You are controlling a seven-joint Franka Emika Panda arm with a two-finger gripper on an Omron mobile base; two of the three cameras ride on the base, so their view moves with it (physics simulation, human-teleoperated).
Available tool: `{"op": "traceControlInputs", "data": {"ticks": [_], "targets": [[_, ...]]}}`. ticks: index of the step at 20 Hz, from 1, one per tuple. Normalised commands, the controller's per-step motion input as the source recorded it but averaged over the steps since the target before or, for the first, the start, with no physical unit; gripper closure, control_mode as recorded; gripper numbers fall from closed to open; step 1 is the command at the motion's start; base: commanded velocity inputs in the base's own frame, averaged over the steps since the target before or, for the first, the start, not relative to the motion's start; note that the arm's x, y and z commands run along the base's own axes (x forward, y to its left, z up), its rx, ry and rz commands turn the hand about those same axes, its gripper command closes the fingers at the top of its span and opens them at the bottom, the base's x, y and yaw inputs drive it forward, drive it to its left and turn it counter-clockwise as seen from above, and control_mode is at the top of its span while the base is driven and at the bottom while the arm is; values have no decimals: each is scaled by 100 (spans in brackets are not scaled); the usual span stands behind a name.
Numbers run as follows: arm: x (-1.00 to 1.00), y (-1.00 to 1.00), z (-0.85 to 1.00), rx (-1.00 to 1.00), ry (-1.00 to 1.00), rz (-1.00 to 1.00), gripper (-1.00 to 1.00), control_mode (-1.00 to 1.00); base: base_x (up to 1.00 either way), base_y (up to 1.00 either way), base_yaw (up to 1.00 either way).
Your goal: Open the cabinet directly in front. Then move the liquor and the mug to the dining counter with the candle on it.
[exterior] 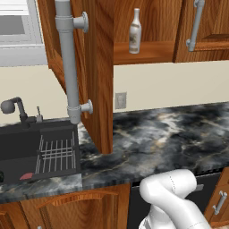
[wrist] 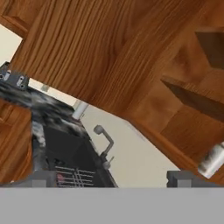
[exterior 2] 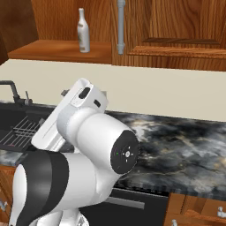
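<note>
1. Marbled kitchen counter (exterior: pixel 170 129) runs below the wall cabinet (exterior: pixel 100 67), whose left door is swung out.
2. Liquor (exterior: pixel 135 32) stands upright on the cabinet's shelf.
3. Gripper (wrist: pixel 111 180) is wide open, holding nothing.

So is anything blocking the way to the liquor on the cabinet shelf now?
Nothing visible: the cabinet's left door is swung wide open and the liquor stands alone at the shelf's front edge. The open gripper faces the wooden door.
</note>
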Motion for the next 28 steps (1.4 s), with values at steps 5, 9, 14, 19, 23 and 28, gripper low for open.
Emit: {"op": "traceControlInputs", "data": {"ticks": [5, 9, 14, 19, 23, 28], "targets": [[0, -46, 3, 45, 0, -32, -100, -100, 0, 0, 0], [0, -10, 2, 52, -1, -35, -100, -100, 0, 0, 0], [0, -3, 15, 50, -6, -30, -100, -100, 0, 0, 0], [16, 0, 20, 16, 0, -24, -100, -100, 0, 0, 0], [6, 0, 17, 0, 0, -11, -100, -100, 0, 0, 0], [23, 0, 0, 0, 1, 0, -100, -100, 0, 0, 0]]}}
